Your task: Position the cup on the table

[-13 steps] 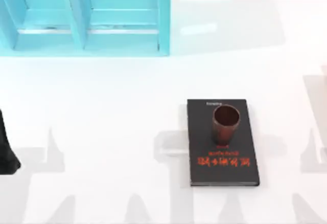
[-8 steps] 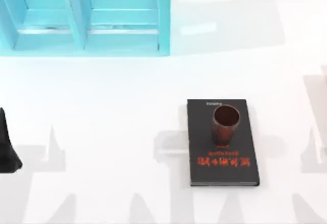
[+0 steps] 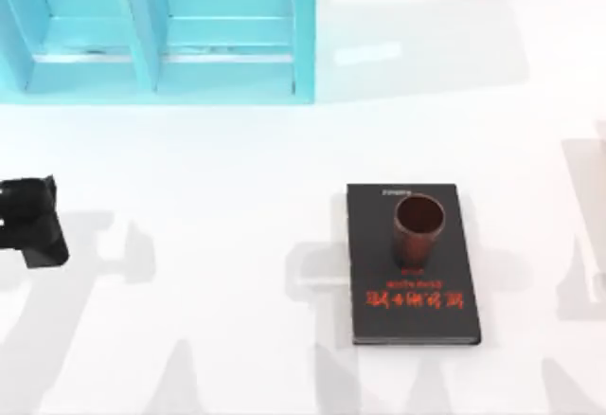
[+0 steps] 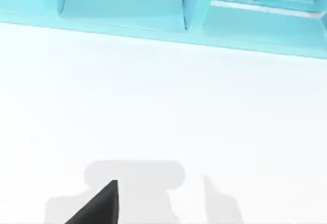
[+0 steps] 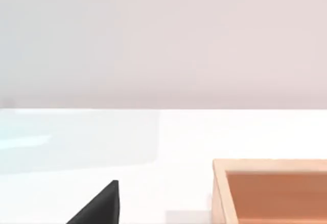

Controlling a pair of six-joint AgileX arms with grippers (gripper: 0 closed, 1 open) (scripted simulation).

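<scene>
Top view: the left hand point(image 3: 33, 221) sits at the far left edge of the white surface point(image 3: 208, 169), a dark block over its own grey shadow, and I cannot tell how far its fingers are spread or whether they hold anything. Well off to that hand's right, past a wide stretch of bare surface, the cup point(image 3: 418, 229) stands upright on the upper part of a black book point(image 3: 413, 303), above the book's red lettering, with nothing touching it. The turquoise shelf unit point(image 3: 156, 31) lies across the far edge of the surface, beyond the left hand. Left wrist view: one dark fingertip of the left hand point(image 4: 99, 206) pokes in above the surface point(image 4: 163, 106), casting a grey shadow, with the shelf unit point(image 4: 194, 14) standing ahead of it and well apart. Right wrist view: a dark fingertip of the right hand point(image 5: 99, 206) hangs over the surface point(image 5: 179, 132), and just beside it is the corner of a pale wooden box point(image 5: 271, 188) with an orange-brown inside; how wide this hand is open I cannot tell
</scene>
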